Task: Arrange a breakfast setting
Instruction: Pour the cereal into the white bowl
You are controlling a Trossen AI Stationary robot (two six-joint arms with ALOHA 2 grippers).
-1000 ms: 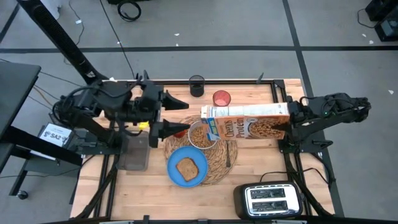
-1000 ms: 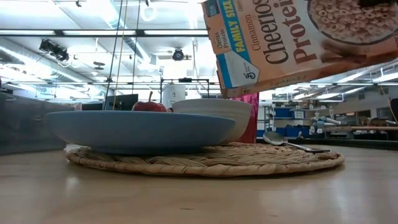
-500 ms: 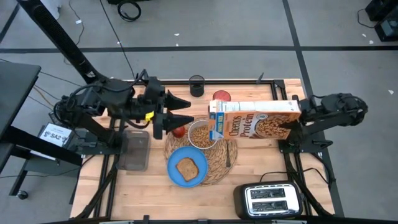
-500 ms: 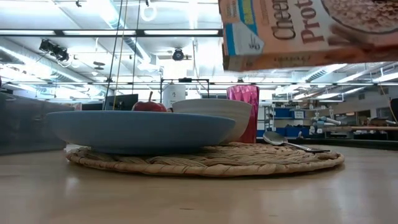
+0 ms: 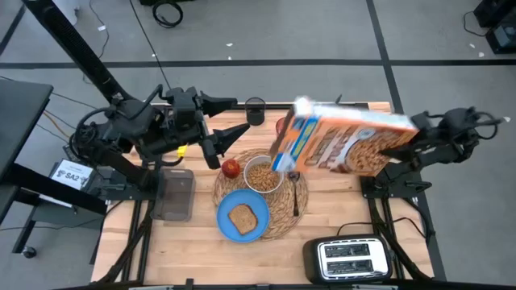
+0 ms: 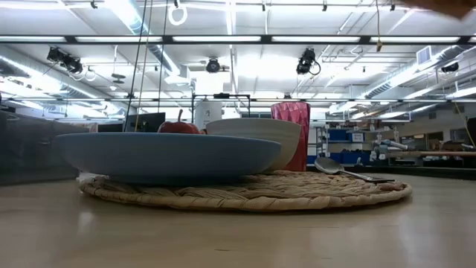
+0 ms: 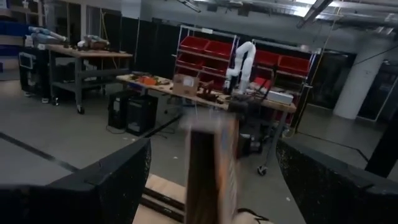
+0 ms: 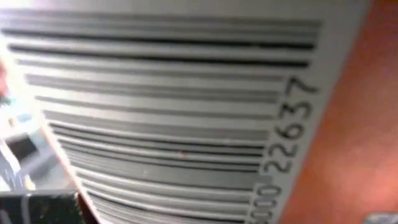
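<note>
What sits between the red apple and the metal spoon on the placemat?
The white bowl, with cereal in it, lies between the red apple and the metal spoon on the woven placemat; the high view shows this.

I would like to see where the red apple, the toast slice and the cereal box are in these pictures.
red apple (image 5: 231,168): high view, middle of its top, beside the bowl.
toast slice (image 5: 243,217): high view, centre of the slice on the blue plate.
cereal box (image 5: 347,143): high view, middle of its printed front face.
</note>
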